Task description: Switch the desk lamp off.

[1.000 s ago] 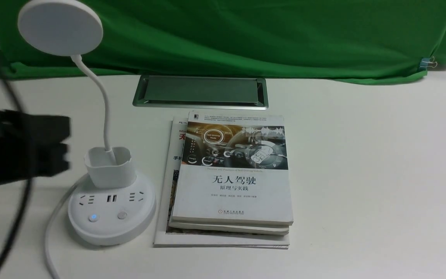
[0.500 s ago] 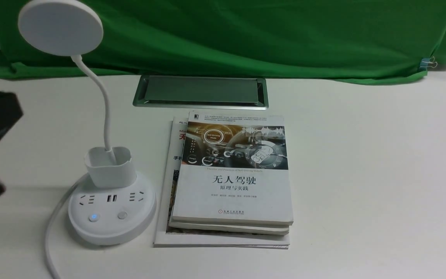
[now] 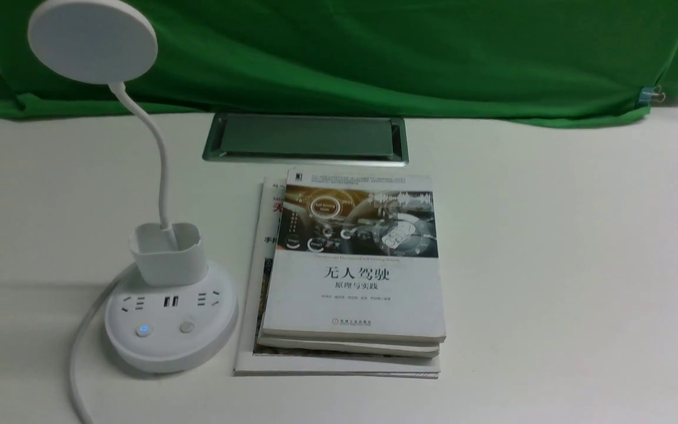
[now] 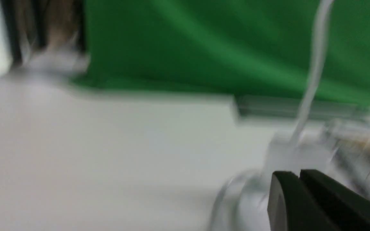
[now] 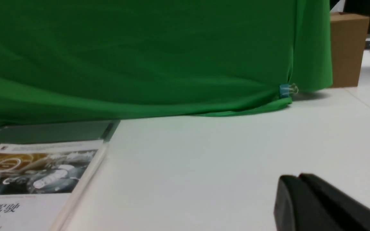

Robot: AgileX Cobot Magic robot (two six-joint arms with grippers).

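My left claw (image 4: 300, 175) is pressed together, its two dark tips meeting with nothing between them. My right claw (image 5: 297, 179) is pressed together too, tip against tip, above the white table (image 3: 551, 265).

The desk lamp (image 3: 171, 324) stands upright on the left part of the table, to the left of the books (image 3: 356, 294). Its flat round head (image 3: 92, 41) looks unlit from here, and its thin neck (image 3: 161, 171) curves down into the small white cup (image 3: 168, 259) at the back of the base. On the front of that base I see two buttons — the left button (image 3: 143, 330) glows blue, the right button (image 3: 187, 326) is plain. Sockets sit between the cup and the buttons. A pale cord (image 3: 83, 347) runs from behind the base along its left side and out toward my side of the table.

The books lie stacked, the top one with a dark picture across its upper half. Behind them a grey-green panel (image 3: 306, 136) is set in the tabletop, and behind that hangs a green cloth (image 3: 374, 59), with a clip (image 3: 650, 95) at its lower right corner. Past the cloth's right end stands a brown box (image 5: 347, 51).
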